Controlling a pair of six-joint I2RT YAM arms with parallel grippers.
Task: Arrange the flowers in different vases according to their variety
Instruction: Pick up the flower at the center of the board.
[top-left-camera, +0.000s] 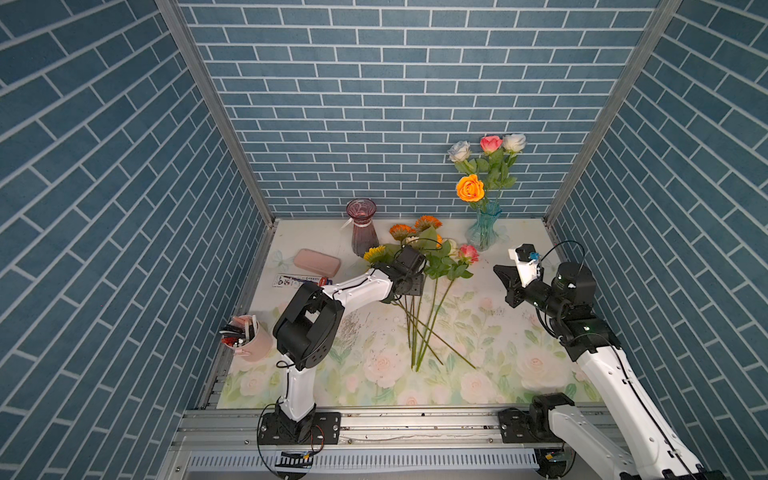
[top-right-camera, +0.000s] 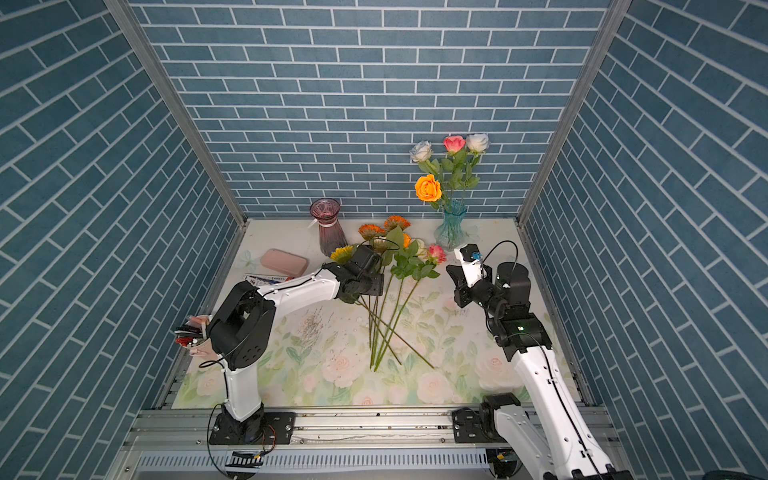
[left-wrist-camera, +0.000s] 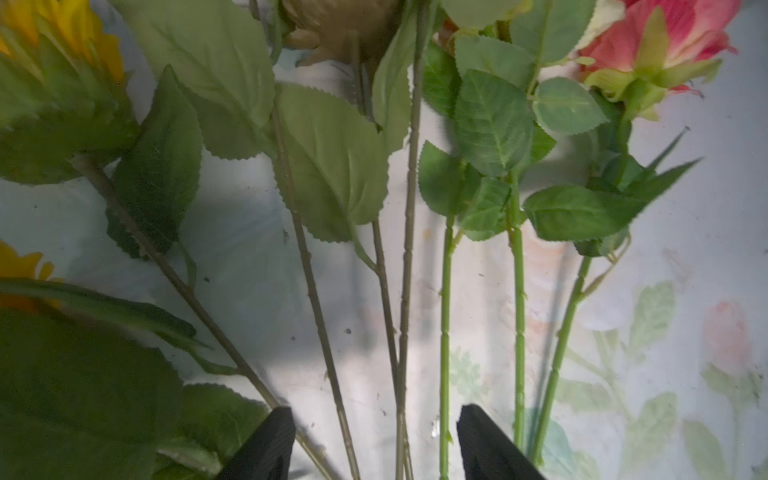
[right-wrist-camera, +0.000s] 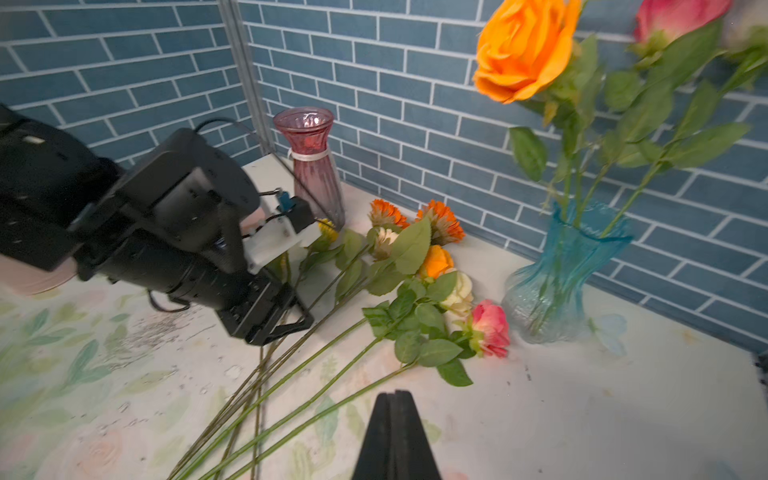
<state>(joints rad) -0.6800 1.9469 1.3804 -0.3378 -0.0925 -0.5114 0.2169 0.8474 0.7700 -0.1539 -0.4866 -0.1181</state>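
Blue vase (top-left-camera: 484, 227) holds four roses (top-left-camera: 470, 188), so roses belong there. Loose flowers (top-left-camera: 446, 266) lie on tabletop (top-left-camera: 498, 357) just beside blue vase. Left tool (left-wrist-camera: 374, 411) open astride several stems (left-wrist-camera: 316, 316), probably picking one for purple vase (top-left-camera: 363, 235). Right tool (right-wrist-camera: 395, 397) closed, empty, near blue vase.

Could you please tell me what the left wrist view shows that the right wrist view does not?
Only the left wrist view: the left pincer open, its jaws either side of several stems on the cloth. Only the right wrist view: the right pincer shut and empty, the empty purple vase, and the blue vase holding the tall orange rose. Both: the pink rose lying on the cloth.
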